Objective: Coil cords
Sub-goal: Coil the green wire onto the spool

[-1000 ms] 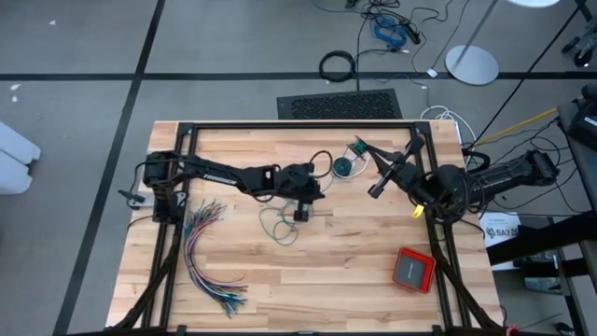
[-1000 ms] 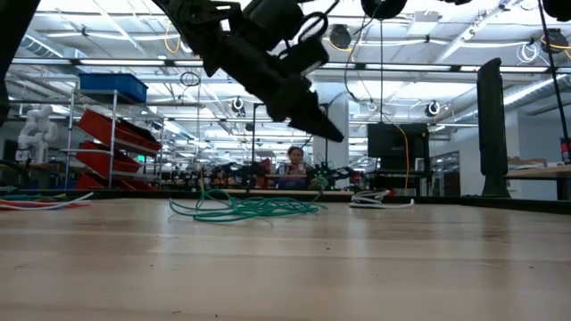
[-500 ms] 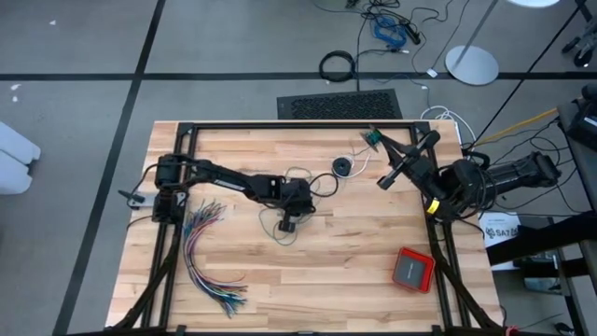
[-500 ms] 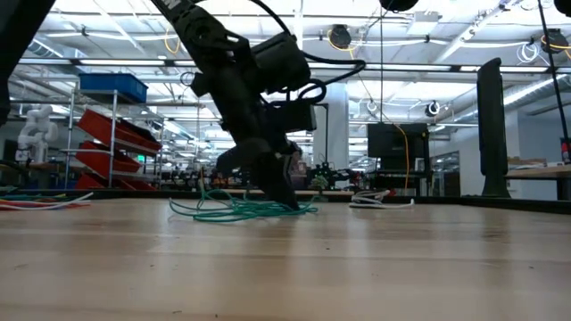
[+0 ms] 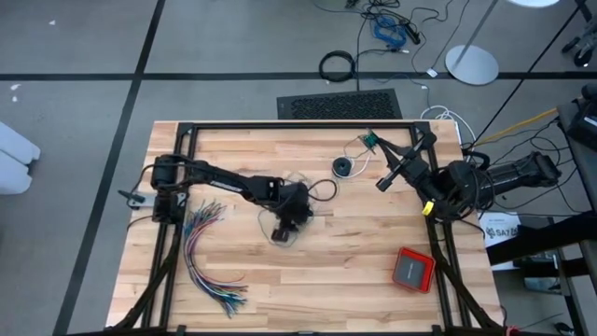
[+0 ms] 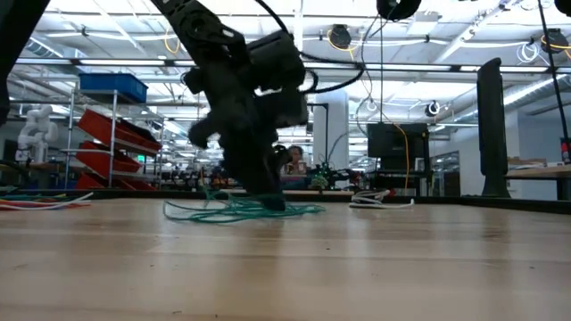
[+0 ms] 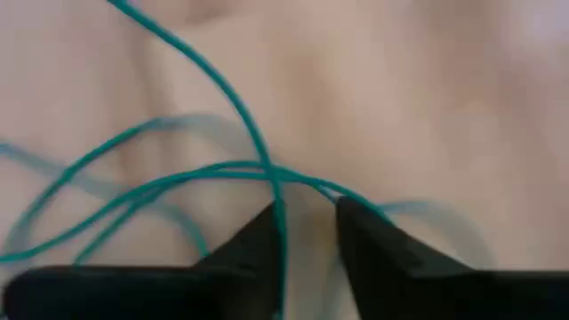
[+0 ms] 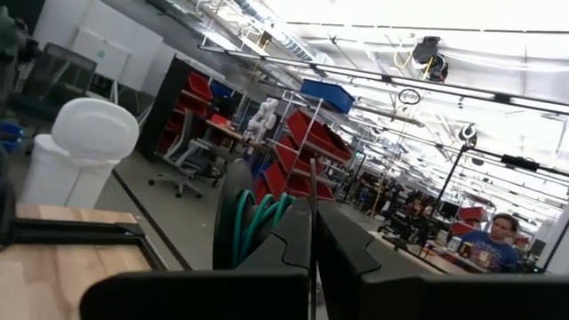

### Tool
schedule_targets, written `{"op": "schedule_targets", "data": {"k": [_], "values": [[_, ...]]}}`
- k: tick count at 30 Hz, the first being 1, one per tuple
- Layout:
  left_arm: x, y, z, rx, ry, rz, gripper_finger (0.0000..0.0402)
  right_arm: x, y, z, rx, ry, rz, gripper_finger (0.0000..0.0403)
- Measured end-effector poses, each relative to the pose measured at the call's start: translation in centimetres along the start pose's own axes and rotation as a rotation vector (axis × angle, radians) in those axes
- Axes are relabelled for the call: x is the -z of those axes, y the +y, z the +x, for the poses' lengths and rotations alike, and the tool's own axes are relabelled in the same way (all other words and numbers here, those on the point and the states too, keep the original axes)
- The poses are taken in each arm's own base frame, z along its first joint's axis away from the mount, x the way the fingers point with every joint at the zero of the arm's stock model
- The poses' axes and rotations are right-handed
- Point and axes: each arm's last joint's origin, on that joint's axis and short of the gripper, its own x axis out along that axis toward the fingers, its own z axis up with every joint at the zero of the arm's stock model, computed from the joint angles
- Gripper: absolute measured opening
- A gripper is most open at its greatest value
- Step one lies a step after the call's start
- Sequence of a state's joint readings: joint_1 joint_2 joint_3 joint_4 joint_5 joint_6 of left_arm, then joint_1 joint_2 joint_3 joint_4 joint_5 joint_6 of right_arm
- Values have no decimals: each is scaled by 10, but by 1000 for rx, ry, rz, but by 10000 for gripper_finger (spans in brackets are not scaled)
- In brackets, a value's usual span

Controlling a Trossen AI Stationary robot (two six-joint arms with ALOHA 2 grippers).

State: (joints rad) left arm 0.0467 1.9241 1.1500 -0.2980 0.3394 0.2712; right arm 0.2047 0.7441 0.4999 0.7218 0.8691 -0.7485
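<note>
1. At mid-bench, the teal-green cord lies loose, uncoiled; the left hand sits parted over its strands.
2. Beyond it, the right hand, closed, holds a coiled cord aloft.

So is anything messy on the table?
Yes. The teal-green cord lies in loose, tangled loops mid-table instead of a neat coil, with the left gripper down on it. The many-coloured wires are fanned out near the left edge.
</note>
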Motion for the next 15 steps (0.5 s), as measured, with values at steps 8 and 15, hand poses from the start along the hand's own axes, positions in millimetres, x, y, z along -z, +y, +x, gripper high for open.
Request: {"op": "schedule_targets", "data": {"k": [8,15], "values": [[-21,-7,-33,171,-187,-67,229,1,0,0,-3,8,-38,0],[-39,-7,-88,102,-363,-32,241,2,1,0,-12,12,-63,0]]}}
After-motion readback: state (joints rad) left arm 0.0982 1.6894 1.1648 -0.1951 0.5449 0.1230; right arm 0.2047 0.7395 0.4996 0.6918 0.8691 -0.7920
